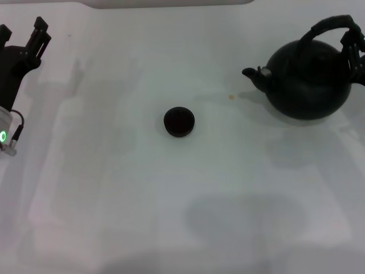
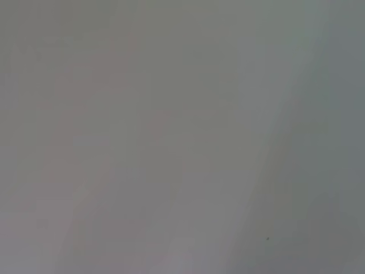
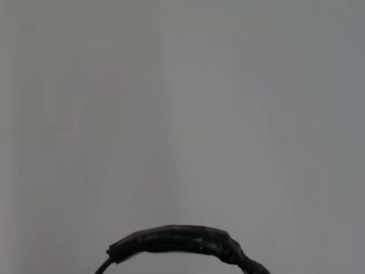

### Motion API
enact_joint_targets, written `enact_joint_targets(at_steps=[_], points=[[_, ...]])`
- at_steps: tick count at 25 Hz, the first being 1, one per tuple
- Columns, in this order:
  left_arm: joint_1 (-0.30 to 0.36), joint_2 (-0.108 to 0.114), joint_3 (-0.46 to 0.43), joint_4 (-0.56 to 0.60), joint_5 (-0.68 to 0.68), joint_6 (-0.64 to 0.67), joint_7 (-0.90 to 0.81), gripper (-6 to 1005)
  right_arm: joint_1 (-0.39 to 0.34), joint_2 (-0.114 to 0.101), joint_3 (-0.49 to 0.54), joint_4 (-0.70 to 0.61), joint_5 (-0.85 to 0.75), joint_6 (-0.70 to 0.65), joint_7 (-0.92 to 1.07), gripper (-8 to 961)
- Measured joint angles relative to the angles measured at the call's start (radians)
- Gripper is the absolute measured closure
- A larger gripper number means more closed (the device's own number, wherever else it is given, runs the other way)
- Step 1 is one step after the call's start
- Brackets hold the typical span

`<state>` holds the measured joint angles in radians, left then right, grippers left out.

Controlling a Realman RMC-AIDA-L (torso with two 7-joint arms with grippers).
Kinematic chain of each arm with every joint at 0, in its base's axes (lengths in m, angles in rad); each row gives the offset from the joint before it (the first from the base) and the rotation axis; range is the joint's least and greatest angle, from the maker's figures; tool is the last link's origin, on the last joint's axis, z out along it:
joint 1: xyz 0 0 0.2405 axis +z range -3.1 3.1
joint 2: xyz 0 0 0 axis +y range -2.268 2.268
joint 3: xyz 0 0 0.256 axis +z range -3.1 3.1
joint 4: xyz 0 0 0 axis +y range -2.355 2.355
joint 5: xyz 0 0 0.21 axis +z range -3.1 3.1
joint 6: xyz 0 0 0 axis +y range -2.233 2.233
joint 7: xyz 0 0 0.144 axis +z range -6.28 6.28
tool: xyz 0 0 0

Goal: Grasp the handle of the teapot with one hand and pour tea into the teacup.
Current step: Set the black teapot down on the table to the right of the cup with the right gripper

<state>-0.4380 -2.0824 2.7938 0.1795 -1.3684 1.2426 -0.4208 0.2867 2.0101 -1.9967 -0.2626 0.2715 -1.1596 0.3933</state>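
Hiding most of itself past the frame's right edge, the right gripper [image 1: 355, 48] shows only black fingers against the right end of the handle [image 1: 329, 25], and whether they have closed on that bail or merely flank it cannot be told. The right wrist view catches just the top arc of the handle [image 3: 182, 240] against plain white, with none of the pot's body below it. The teapot [image 1: 311, 80] shows beside that gripper against the white table [image 1: 114, 188], spout pointing away from it toward the left arm. Beyond the spout, well apart, sits the teacup [image 1: 179, 121], with a small tan speck [image 1: 231, 96] on the table between them. The left gripper [image 1: 35, 35] rests far off at the opposite edge, fingers spread, a green light [image 1: 3, 136] on its wrist; its own camera sees only blank surface. No writing is visible anywhere.
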Motion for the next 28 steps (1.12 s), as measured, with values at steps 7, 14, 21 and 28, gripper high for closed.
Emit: enact_joint_targets(at_steps=[7,14,21,28], points=[[-0.001,-0.001,-0.001,0.000,0.000,-0.001,-0.001,123,0.000,0.003,0.001,0.019,0.010,0.023,0.004,839],[0.004,-0.001,0.000,0.000,0.000,-0.002,-0.002,122,0.001,0.005,-0.010,0.024,0.010,0.049,0.031,839],[0.006,-0.001,0.000,0.000,0.000,-0.002,-0.003,122,0.000,0.006,-0.031,0.025,0.003,0.040,0.033,839],[0.008,-0.001,0.000,0.000,0.000,-0.002,-0.003,123,0.001,0.005,-0.040,0.028,0.005,0.039,0.033,839]])
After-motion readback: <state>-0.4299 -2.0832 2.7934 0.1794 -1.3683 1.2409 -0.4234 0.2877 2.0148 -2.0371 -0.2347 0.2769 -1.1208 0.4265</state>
